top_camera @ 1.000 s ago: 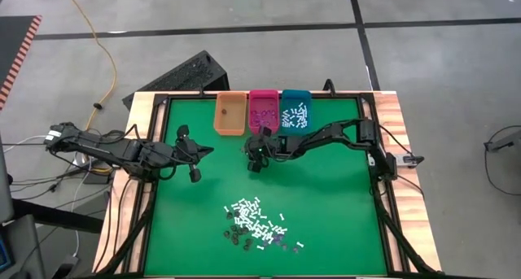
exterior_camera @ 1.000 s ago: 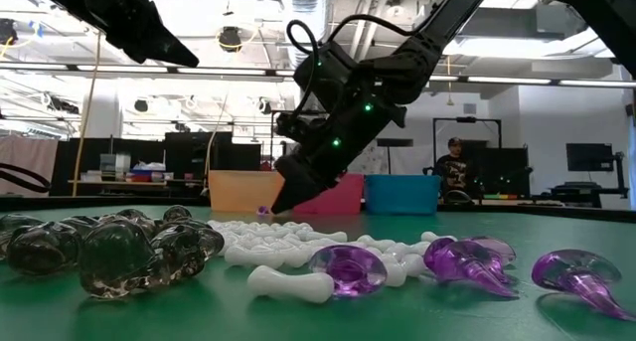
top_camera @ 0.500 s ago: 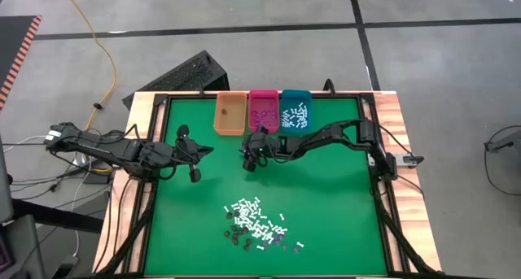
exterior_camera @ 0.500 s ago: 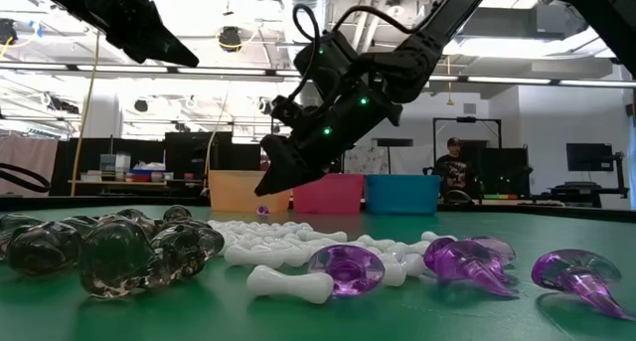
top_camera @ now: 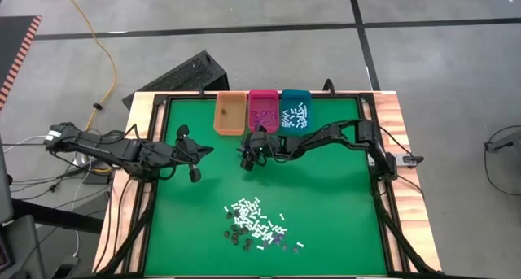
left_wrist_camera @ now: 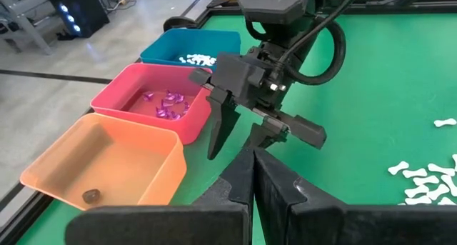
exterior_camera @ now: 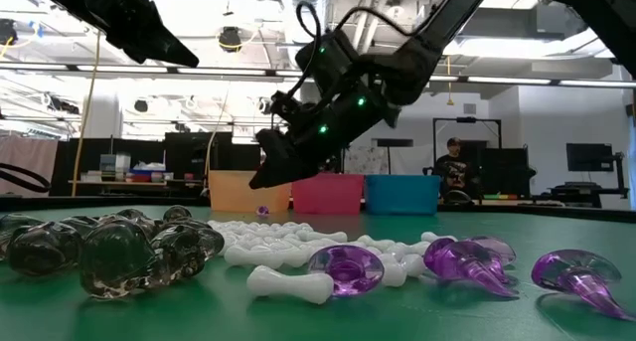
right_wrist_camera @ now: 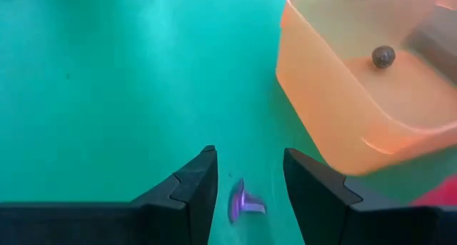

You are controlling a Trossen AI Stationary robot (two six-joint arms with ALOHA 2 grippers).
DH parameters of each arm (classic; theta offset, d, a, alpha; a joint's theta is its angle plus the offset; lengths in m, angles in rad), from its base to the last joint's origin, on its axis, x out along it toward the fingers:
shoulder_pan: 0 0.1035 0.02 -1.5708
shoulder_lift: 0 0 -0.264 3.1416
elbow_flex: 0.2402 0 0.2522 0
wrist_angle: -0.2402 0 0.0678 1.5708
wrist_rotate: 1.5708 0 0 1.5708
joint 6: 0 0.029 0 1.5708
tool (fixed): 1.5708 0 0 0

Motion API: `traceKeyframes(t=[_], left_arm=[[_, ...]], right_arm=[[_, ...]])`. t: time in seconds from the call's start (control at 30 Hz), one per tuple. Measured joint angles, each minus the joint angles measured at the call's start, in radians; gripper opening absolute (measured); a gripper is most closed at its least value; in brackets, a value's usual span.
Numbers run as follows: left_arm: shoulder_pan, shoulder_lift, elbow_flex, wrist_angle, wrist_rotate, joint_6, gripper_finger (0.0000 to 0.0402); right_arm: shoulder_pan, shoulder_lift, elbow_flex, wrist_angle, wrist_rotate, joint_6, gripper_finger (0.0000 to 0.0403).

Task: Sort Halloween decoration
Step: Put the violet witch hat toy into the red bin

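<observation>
My right gripper (top_camera: 247, 159) hangs above the table (top_camera: 326, 198) just in front of the orange bin (top_camera: 229, 115) and pink bin (top_camera: 263, 110), near the far edge. Its fingers (right_wrist_camera: 191, 188) are apart and grip nothing. A purple bit (right_wrist_camera: 243, 200) shows between them in the right wrist view, lying on the green cloth below, not clamped. In the low view the same bit (exterior_camera: 262, 211) sits on the cloth under the raised gripper (exterior_camera: 266, 172).

My left gripper (top_camera: 195, 162) waits over the left part of the table, fingers (left_wrist_camera: 275, 184) pressed together, empty.

The main pile (top_camera: 256, 222) lies toward the near edge, about mid-width: white sticks, purple bits, dark bits mixed together. Low view shows dark bits (exterior_camera: 109, 247) in a clump, white sticks (exterior_camera: 288, 252) in the middle, purple bits (exterior_camera: 467, 259) on the other side.

Bins stand in a row along the far edge, touching: orange, pink, teal bin (top_camera: 294, 111). Orange bin holds one dark bit (right_wrist_camera: 383, 56). Pink bin holds several purple bits (left_wrist_camera: 166, 106). Teal bin holds white sticks (top_camera: 297, 116).

A person (exterior_camera: 453, 172) stands in the room behind.
</observation>
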Motion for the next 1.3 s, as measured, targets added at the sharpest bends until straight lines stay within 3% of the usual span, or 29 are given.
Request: traceKeyframes(t=[0.43,1.03,1.3], left_arm=[[0.0,0.0,0.0,0.01,0.0,0.009,0.0],[0.001,0.0,0.0,0.014,0.0,0.005,0.0],[0.001,0.0,0.0,0.013,0.001,-0.002,0.0]], right_arm=[[0.003,0.064,0.006,0.02,0.009,0.026,0.0187],[0.011,0.065,0.006,-0.017,0.011,0.027,0.002],[0.029,0.047,0.005,-0.019,0.019,0.027,0.0016]])
